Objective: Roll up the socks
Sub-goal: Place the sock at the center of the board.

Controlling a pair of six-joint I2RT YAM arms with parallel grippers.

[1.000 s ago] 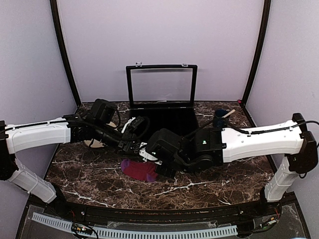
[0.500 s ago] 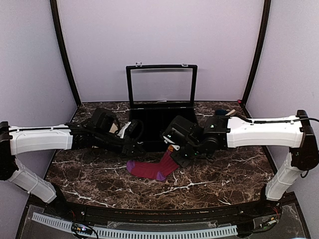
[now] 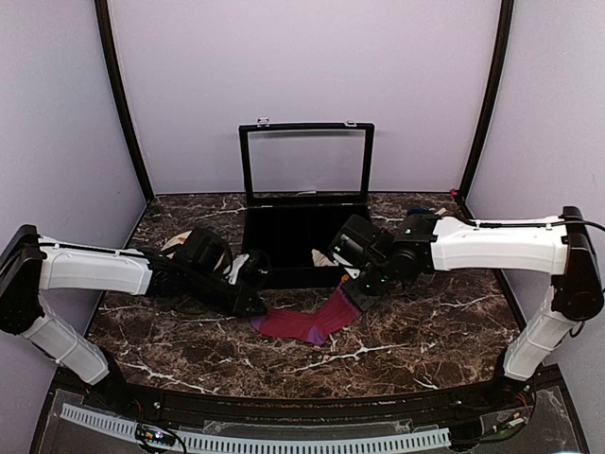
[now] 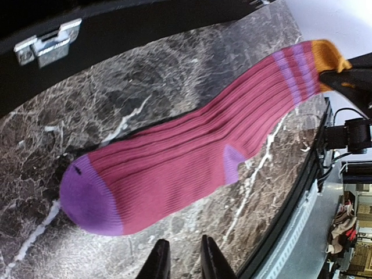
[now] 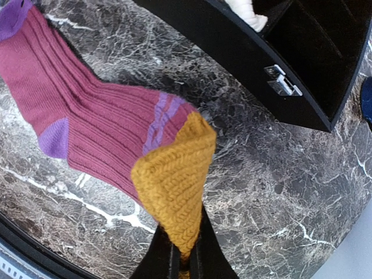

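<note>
Maroon sock (image 4: 174, 168) pinched by orange cuff (image 5: 174, 180) in right tool (image 5: 183, 250); left tool (image 4: 183, 258) ajar, empty.

No writing, label, brand mark, number or sign can be read in any of the three views. In the left wrist view, a cluster of small blurred objects (image 4: 347, 224) beyond the edge of the dark marble-patterned table (image 4: 174, 70) may carry print, but it is too small and soft to tell.
</note>
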